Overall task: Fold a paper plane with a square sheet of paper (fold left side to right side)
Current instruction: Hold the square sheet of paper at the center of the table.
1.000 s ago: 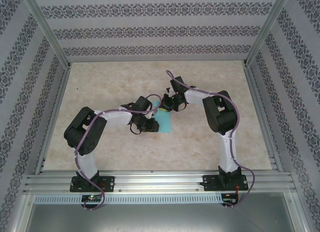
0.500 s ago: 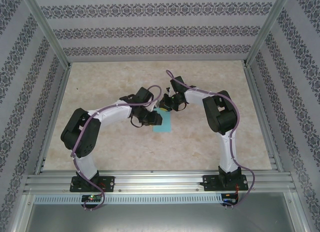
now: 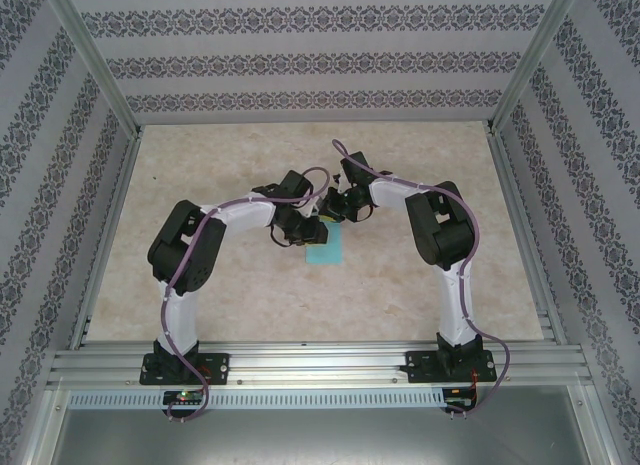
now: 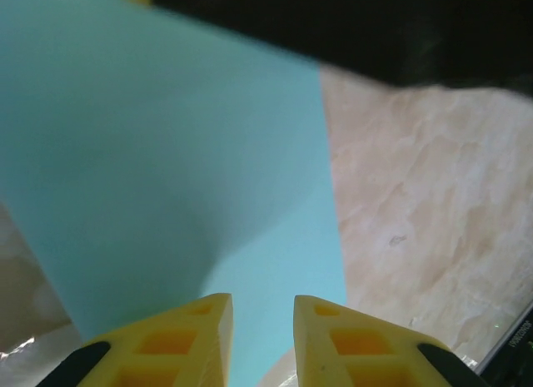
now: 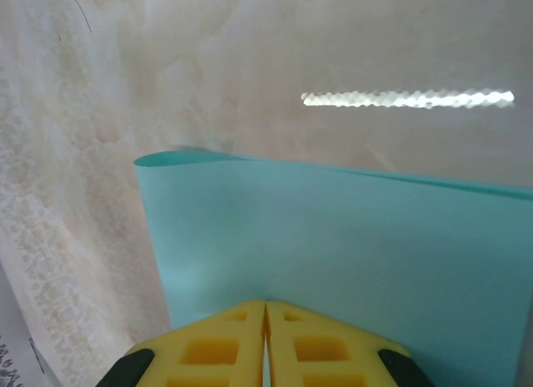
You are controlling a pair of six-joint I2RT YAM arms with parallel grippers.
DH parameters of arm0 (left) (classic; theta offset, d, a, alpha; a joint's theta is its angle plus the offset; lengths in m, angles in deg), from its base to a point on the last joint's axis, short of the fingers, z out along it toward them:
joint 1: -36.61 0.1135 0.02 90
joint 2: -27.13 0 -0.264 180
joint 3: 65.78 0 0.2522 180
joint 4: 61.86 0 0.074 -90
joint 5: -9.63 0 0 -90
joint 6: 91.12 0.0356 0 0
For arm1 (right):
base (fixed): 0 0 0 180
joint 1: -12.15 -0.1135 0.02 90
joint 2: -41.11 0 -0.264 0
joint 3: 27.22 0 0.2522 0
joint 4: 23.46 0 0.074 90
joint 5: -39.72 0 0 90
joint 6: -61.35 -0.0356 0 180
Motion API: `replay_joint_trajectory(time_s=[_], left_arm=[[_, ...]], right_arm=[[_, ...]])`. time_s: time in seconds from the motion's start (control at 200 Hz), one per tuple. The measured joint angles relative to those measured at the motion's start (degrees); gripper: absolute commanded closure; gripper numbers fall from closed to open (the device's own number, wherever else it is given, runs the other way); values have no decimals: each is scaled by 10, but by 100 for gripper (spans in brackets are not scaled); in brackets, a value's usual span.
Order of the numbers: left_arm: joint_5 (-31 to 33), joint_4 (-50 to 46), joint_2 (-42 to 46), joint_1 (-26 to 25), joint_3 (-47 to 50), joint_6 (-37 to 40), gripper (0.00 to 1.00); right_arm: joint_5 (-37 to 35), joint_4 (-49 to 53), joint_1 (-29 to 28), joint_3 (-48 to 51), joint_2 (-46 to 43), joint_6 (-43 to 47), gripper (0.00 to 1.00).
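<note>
The marbled table [image 3: 430, 285] sits inside patterned walls [image 3: 300, 65]. Near its middle lies the square sheet of paper [image 3: 326, 251], teal, and it looks doubled over into a narrower strip. My left gripper [image 4: 261, 308] hangs low over the sheet, jaws a little apart, gripping nothing that I can make out. Farther back, the right gripper [image 5: 265, 310] is closed tight, holding the sheet down near its far edge. I judge the left-to-right fold is being set. Next I need to press the crease flat without dragging the paper.
</note>
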Motion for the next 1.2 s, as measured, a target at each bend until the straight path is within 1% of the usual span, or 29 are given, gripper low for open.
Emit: replay_joint_trajectory(time_s=[0.135, 0.29, 0.355, 0.43, 0.535, 0.62, 0.704, 0.844, 0.979, 1.089, 1.199], left_arm=[[1, 5, -1, 0, 25, -2, 73], [-9, 40, 0, 1, 42, -13, 73], [-12, 51, 0, 1, 46, -17, 73], [-15, 58, 0, 1, 49, -21, 73], [-16, 62, 0, 1, 50, -25, 73], [-17, 63, 0, 1, 50, -27, 73], [-18, 63, 0, 1, 50, -28, 73], [-18, 63, 0, 1, 50, -28, 73], [-17, 63, 0, 1, 50, -28, 73], [-17, 63, 0, 1, 50, -28, 73], [-17, 63, 0, 1, 49, -29, 73]], right_arm=[[-1, 2, 0, -2, 0, 0, 88], [0, 2, 4, -3, 0, 0, 87], [-1, 1, 10, -3, -3, -1, 85], [-2, 1, 22, 3, -13, 0, 80], [-6, 1, 43, 24, -53, 0, 77], [-7, -3, 56, 58, -107, 0, 78], [-7, -8, 60, 107, -166, 2, 80], [-5, -31, 39, 214, -243, -4, 85], [-5, -52, -2, 293, -253, -24, 86], [-7, -56, -28, 315, -251, -36, 86], [-12, -75, -35, 315, -240, -42, 86]])
